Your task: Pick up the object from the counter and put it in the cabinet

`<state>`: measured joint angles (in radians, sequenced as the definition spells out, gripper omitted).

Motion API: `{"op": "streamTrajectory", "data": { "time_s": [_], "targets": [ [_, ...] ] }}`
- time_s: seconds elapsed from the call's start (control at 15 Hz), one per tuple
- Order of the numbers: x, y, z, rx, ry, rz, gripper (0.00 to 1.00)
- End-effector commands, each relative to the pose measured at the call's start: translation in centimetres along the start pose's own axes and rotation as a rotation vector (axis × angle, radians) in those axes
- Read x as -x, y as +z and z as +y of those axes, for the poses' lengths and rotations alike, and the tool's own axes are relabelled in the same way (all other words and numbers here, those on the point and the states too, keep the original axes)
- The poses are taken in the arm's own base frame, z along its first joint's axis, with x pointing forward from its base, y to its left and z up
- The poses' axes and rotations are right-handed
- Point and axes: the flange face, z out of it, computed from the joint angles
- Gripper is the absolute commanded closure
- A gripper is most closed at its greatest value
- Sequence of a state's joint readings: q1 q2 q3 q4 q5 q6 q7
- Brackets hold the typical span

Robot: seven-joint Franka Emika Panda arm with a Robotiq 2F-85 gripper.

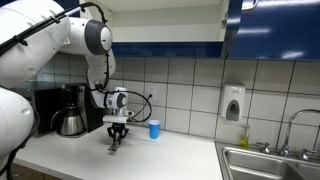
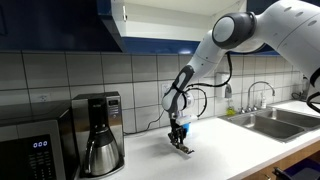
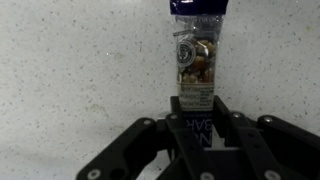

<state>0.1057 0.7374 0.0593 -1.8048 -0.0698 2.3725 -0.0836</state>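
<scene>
Gripper (image 3: 196, 118) is sitting low over the tabletop (image 3: 80, 80), its fingers clamping both sides of the near end of the object (image 3: 194, 55). The object is a narrow packet with a dark label and a clear patch, held just above the white surface. In an exterior view the blue cup (image 1: 154, 129) is standing near the gripper, toward the tiled wall. The coffee maker (image 1: 70, 112) is sitting farther along. The cabinet (image 1: 275, 30) is hanging overhead, well apart.
</scene>
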Motion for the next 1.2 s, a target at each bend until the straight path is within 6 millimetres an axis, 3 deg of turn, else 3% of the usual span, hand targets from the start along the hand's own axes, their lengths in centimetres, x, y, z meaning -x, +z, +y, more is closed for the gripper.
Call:
{"op": "streamTrajectory", "data": {
  "time_s": [0.0, 0.53, 1.13],
  "targets": [
    [2.1, -3.0, 0.4, -0.009, 0.071, -0.002, 0.91],
    [7.8, -6.5, 2.2, -0.03, 0.16, 0.002, 0.91],
    [16.3, -8.9, 4.9, -0.03, 0.214, -0.016, 0.91]
  ]
}}
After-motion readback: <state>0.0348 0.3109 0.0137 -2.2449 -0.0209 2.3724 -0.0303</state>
